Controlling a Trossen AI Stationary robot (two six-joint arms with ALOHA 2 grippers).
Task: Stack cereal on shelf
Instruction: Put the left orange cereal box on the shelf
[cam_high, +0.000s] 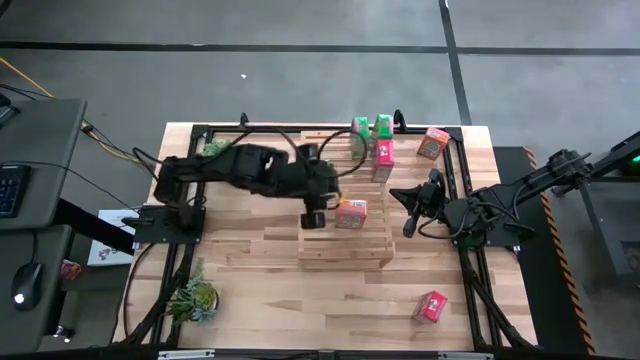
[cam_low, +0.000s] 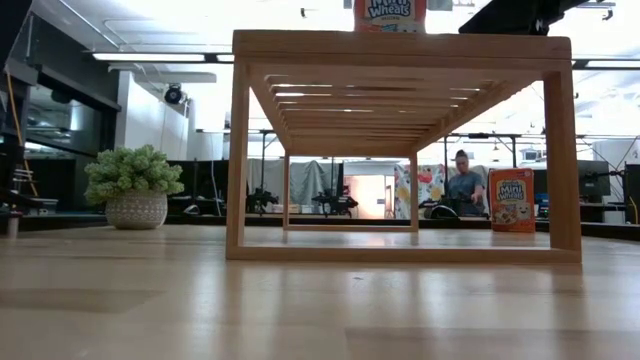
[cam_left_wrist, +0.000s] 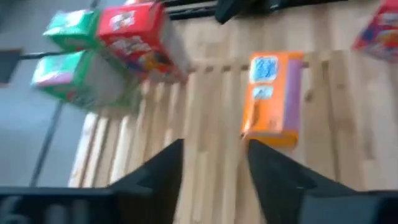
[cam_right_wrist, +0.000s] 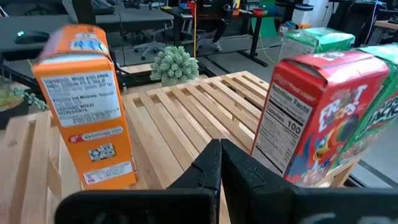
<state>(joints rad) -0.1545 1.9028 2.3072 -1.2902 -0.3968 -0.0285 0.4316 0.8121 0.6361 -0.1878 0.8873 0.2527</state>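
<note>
The shelf (cam_high: 345, 245) of pale slats stands mid-table. An orange cereal box (cam_high: 350, 212) stands upright on its top, and also shows in the left wrist view (cam_left_wrist: 270, 99) and the right wrist view (cam_right_wrist: 84, 106). A red box (cam_high: 382, 155) and two green boxes (cam_high: 372, 125) stand at the shelf's far end. My left gripper (cam_high: 313, 218) (cam_left_wrist: 214, 180) is open and empty over the slats, just left of the orange box. My right gripper (cam_high: 400, 195) (cam_right_wrist: 219, 149) is shut and empty at the shelf's right edge.
An orange-red box (cam_high: 433, 142) stands on the table at the far right. A red box (cam_high: 432, 305) stands near the front right. Small green plants stand at the front left (cam_high: 195, 298) and far left (cam_high: 215, 148). A person (cam_low: 465, 185) sits in the room behind.
</note>
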